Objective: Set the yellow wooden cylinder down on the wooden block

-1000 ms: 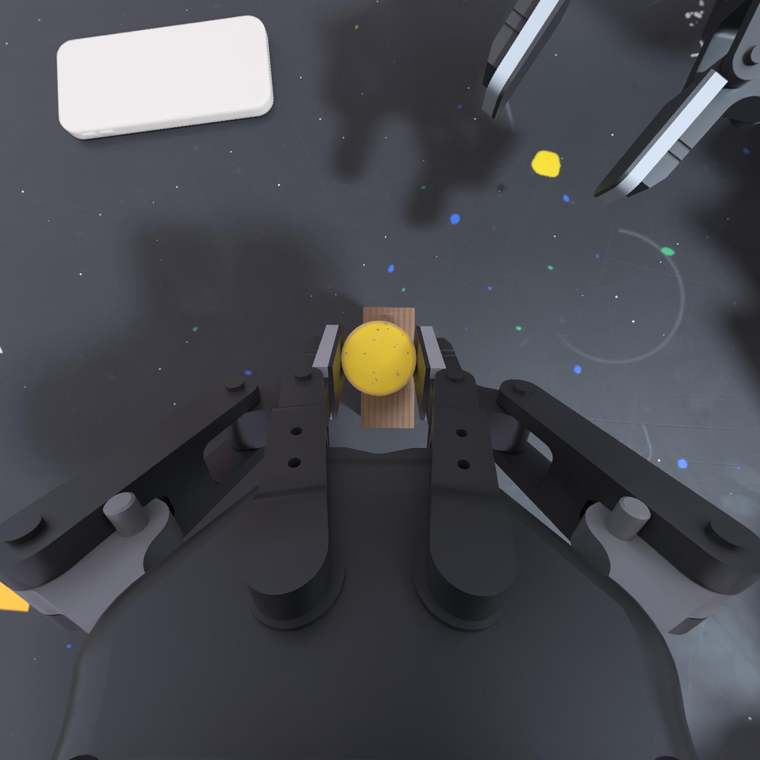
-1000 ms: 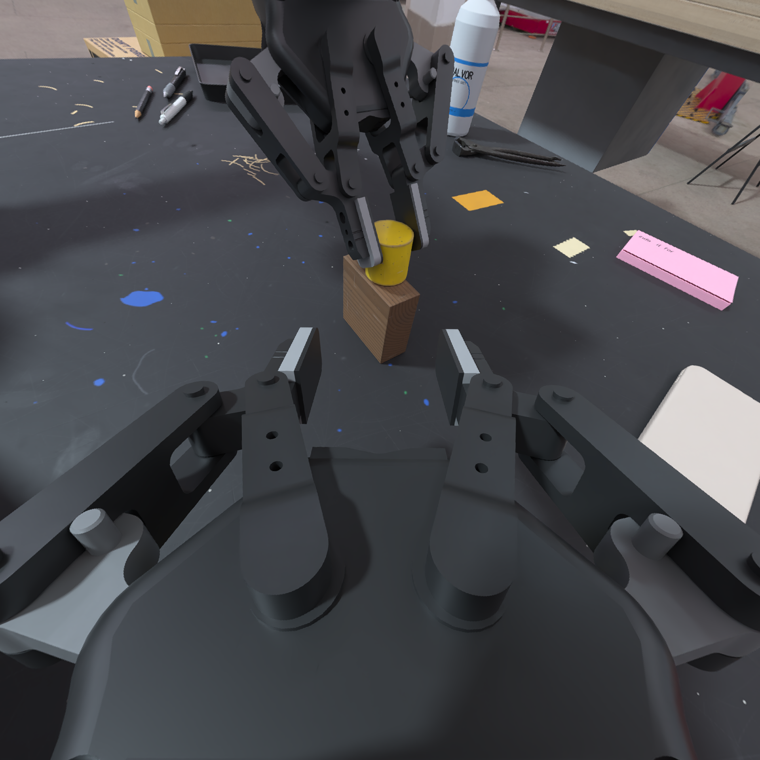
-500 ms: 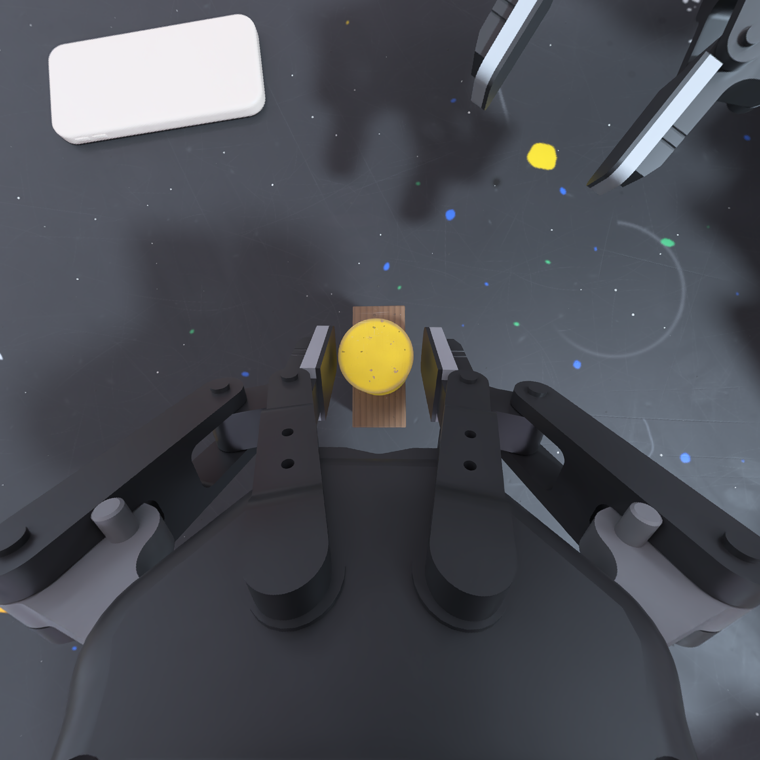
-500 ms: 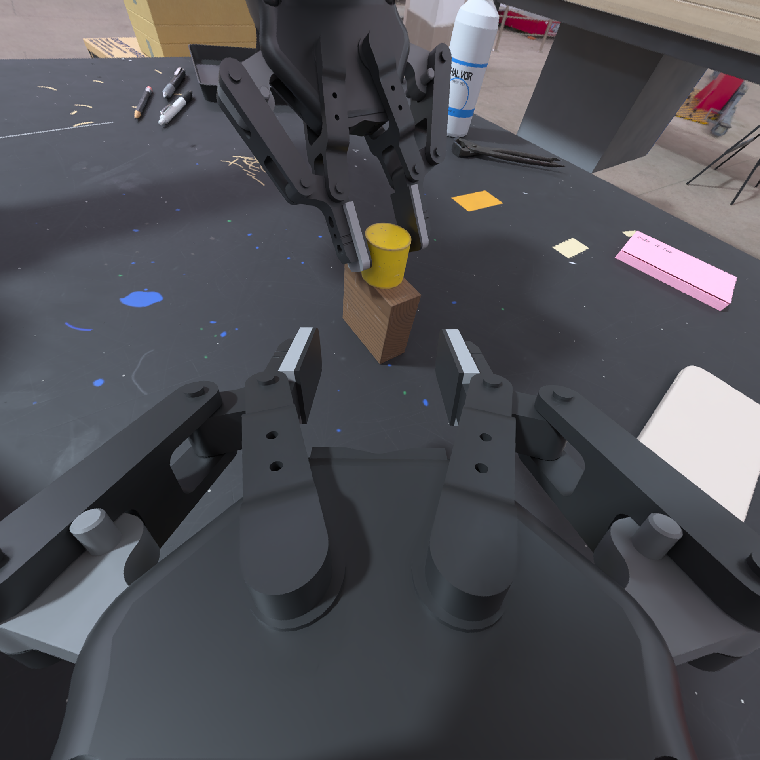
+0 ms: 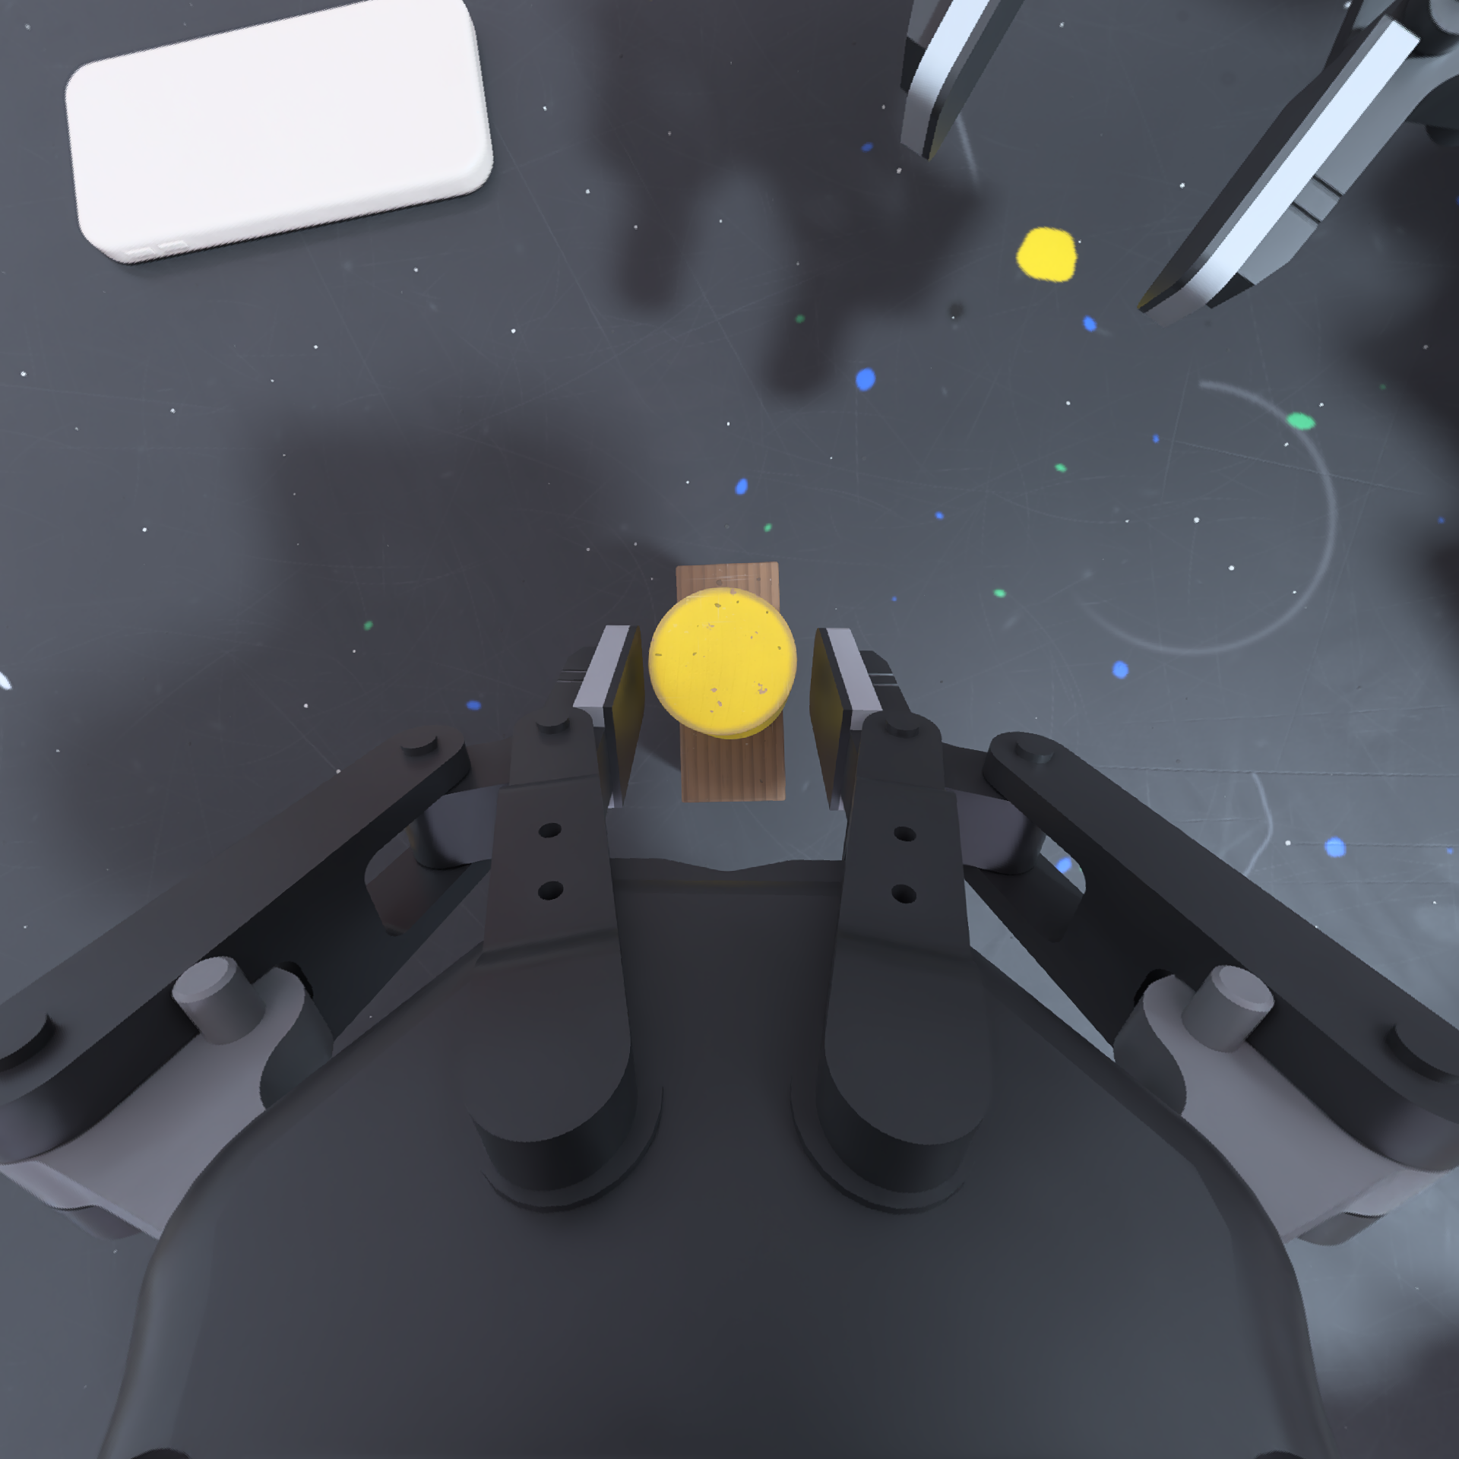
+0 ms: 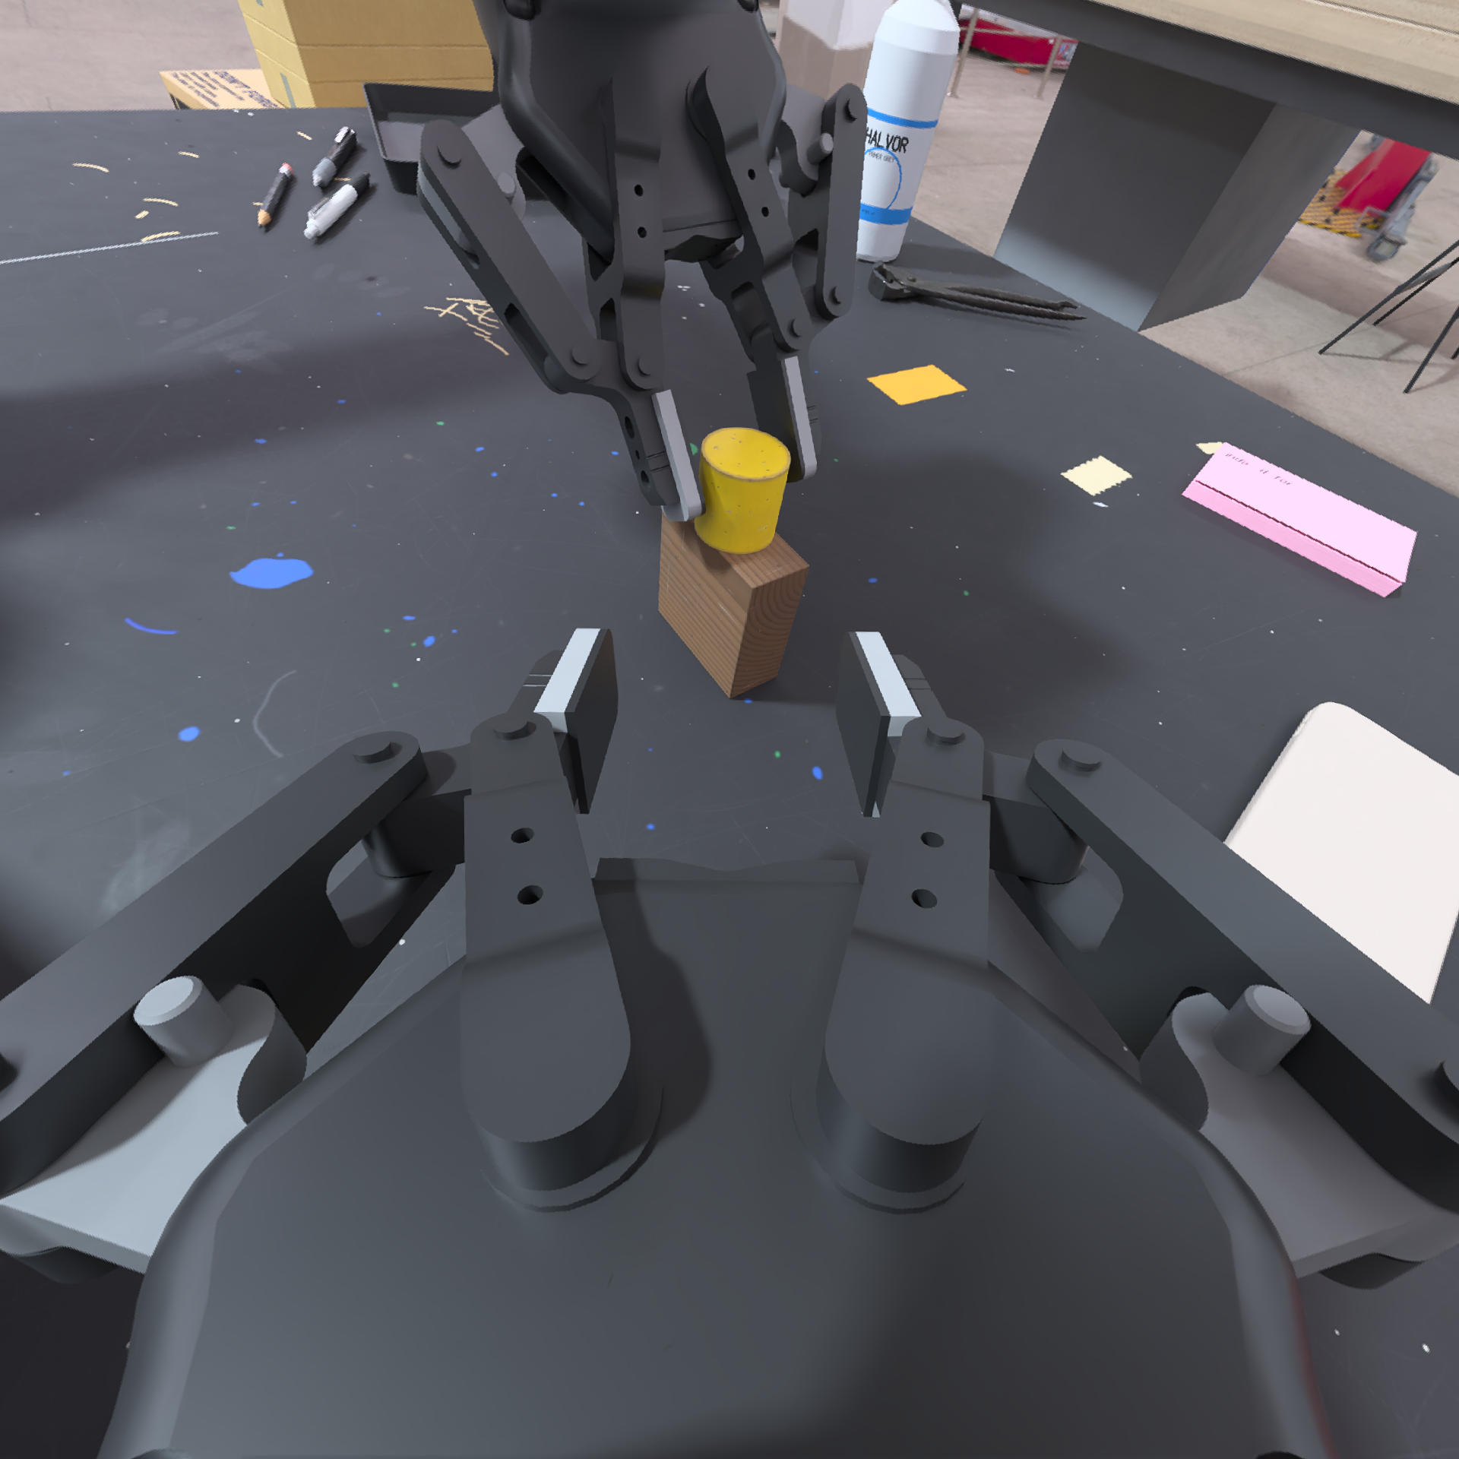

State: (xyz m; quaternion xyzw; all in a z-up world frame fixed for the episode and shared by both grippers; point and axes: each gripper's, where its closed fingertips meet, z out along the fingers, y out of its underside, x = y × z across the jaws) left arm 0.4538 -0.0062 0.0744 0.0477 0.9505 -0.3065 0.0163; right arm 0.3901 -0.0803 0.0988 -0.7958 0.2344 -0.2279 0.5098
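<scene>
Dark speckled surface [image 6: 237,474] bearing wooden block [image 6: 730,624], yellow wooden cylinder [image 6: 742,493] seated atop, left gripper [image 5: 722,695] parted to free it, right gripper [image 6: 722,710] likewise spread, idle.

We see a dark paint-speckled tabletop [image 6: 237,442]. Far edge: white plastic bottle with blue bands [image 6: 904,134], black metal pliers [image 6: 971,298] just beside it, two markers [image 6: 316,185] and a pencil near a black tray [image 6: 410,126], yellow cardboard boxes [image 6: 355,47] behind. Right side: orange paper square [image 6: 916,384], pale yellow scrap [image 6: 1096,475], pink flat box [image 6: 1303,529], white rounded slab [image 5: 276,130].
</scene>
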